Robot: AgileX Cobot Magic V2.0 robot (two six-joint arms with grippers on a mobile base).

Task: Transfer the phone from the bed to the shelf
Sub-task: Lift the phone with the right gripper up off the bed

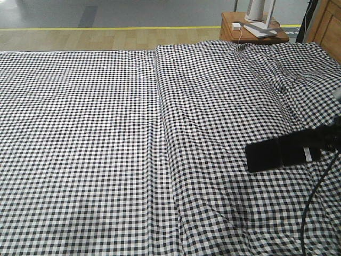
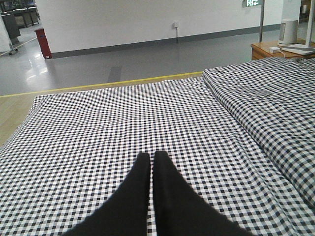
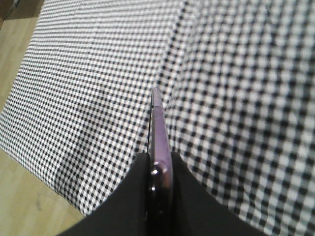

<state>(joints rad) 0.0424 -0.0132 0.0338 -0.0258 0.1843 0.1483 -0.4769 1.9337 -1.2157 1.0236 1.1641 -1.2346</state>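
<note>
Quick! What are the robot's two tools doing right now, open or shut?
Left tool: shut, holding nothing.
Right tool: shut on the phone, which it grips by its flat sides.

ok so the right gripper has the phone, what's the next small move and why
Probably raise the right gripper a little, straight up. It is shut on the phone, which it holds edge-on. The checked bed lies close beneath it. More height would likely keep the phone from catching the cloth's folds before it is carried sideways.
</note>
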